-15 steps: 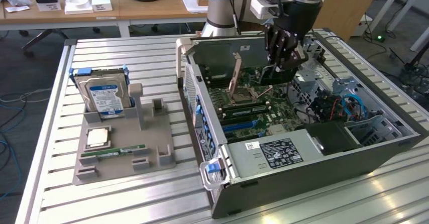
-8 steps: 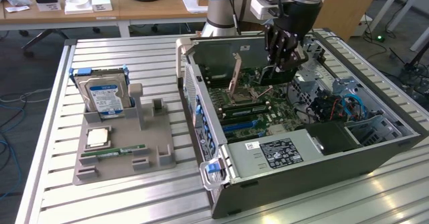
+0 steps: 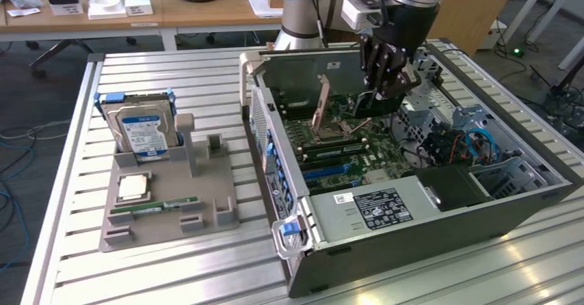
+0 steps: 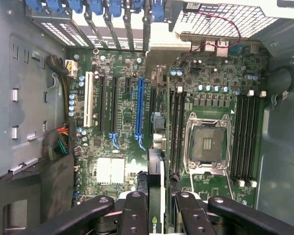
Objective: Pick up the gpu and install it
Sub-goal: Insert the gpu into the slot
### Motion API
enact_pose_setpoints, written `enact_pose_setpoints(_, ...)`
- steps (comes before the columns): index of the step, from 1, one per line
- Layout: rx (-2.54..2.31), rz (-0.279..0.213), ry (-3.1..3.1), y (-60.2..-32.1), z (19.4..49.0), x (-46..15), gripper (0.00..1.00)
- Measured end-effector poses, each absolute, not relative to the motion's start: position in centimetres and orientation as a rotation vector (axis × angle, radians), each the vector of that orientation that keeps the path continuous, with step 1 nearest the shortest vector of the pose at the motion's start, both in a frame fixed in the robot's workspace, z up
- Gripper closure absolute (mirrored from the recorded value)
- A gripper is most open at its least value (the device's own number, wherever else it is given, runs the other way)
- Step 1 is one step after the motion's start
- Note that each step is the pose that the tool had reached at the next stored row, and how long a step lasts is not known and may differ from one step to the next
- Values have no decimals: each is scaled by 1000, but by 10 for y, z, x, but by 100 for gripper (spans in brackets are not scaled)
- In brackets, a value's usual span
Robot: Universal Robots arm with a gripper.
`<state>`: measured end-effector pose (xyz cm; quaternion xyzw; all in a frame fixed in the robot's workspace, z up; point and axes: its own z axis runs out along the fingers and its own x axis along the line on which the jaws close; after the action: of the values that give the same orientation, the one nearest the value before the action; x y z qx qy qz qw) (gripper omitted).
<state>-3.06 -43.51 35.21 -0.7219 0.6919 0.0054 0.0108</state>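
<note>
Slatted metal table (image 3: 164,72) carried open computer case (image 3: 411,230) and gray holder (image 3: 155,216), hard drive (image 3: 141,130) upright in it. Wooden desks (image 3: 210,11) behind, loose cables (image 3: 14,148) on floor. Graphics card (image 3: 376,105) (image 4: 156,171): thin, dark, edge-on in wrist view, green patch near grip. It hung above motherboard (image 4: 122,107) inside case. Claw (image 3: 388,86) (image 4: 157,215) stood narrow, clamped on graphics card, fingers (image 4: 134,215) against both faces.

Bright even light w/ glare on table (image 3: 511,264) slats, blown-out patch nr case (image 4: 19,73) rear slots in wrist view.
</note>
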Motion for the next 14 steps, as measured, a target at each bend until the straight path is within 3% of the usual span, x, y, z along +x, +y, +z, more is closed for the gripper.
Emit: enact_pose_setpoints(14, -2265, 17, 2146, -435, 350, -32, 74)
